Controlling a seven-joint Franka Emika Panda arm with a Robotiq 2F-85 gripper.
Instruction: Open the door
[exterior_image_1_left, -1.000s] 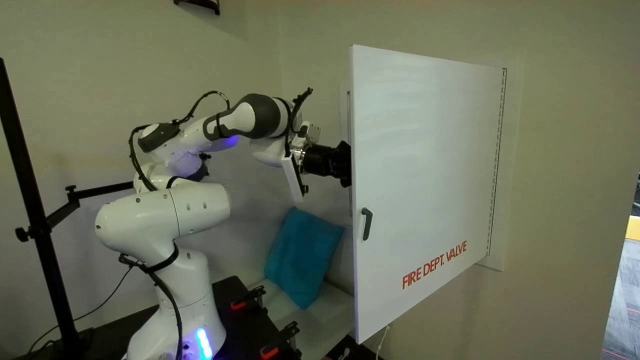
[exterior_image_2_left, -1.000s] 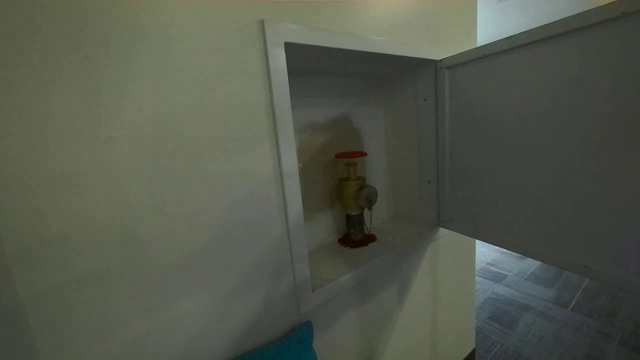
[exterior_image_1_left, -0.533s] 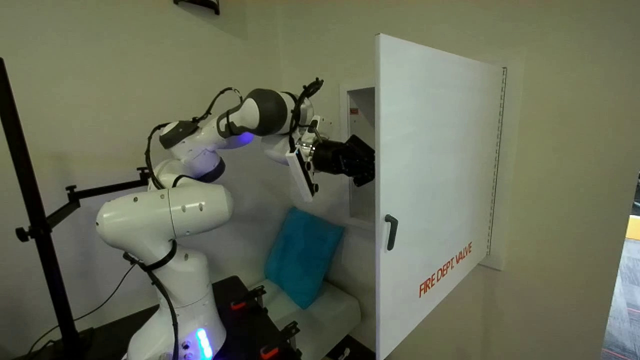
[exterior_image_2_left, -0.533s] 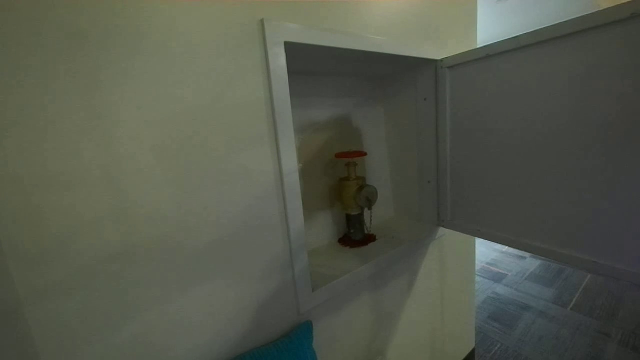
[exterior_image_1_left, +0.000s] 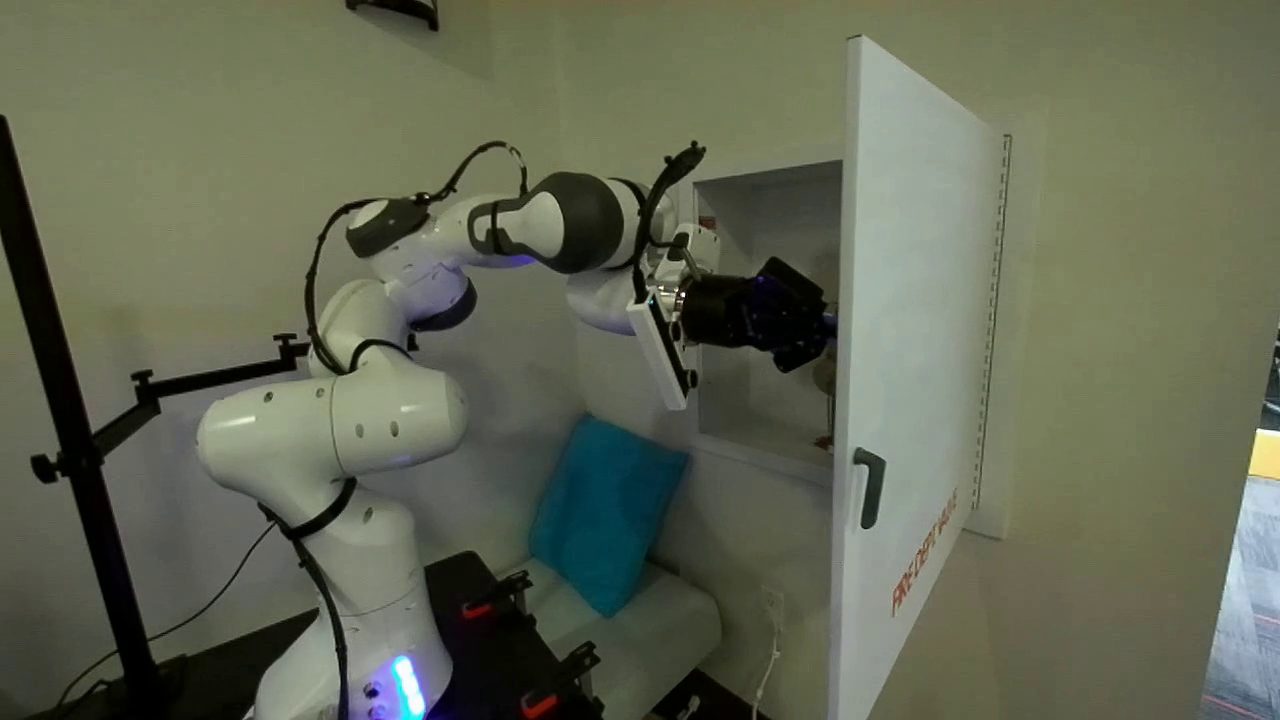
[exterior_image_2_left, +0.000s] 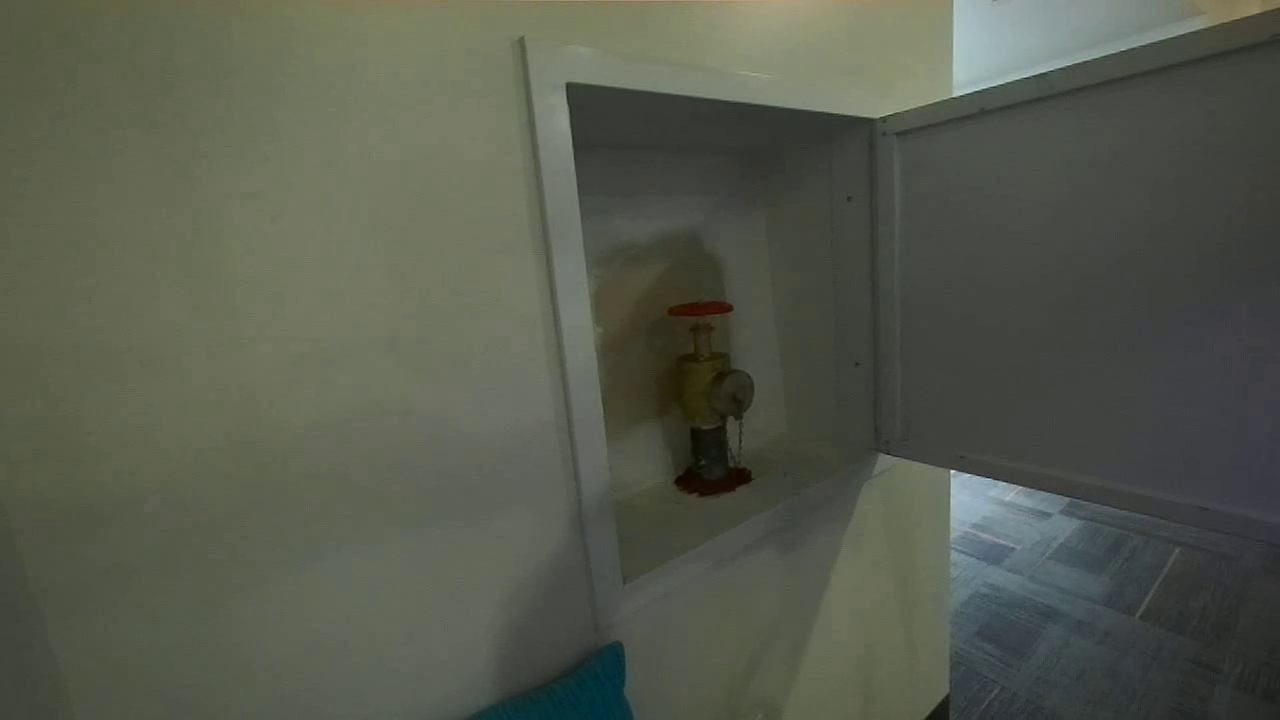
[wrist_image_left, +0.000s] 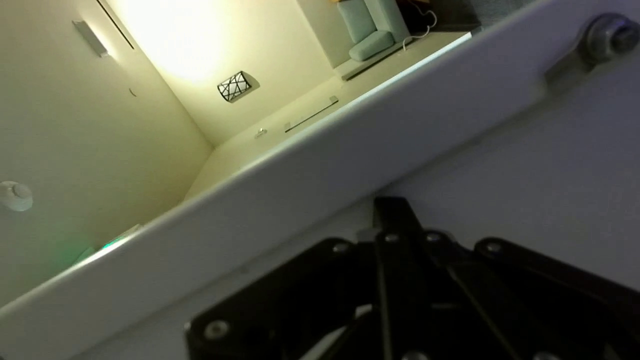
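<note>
Pale cream wall (exterior_image_1_left: 1120, 330) behind it, the large flat white metal-looking door (exterior_image_1_left: 915, 320) stands open just right of my black two-finger gripper (wrist_image_left: 392, 210), whose pressed-together tips appear to touch its inner face by the upright near edge, so I'd push rightward.

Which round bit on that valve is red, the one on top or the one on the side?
The top one: the handwheel lying flat above the valve's yellowish body. The round cap on the side is grey and faces outward.
</note>
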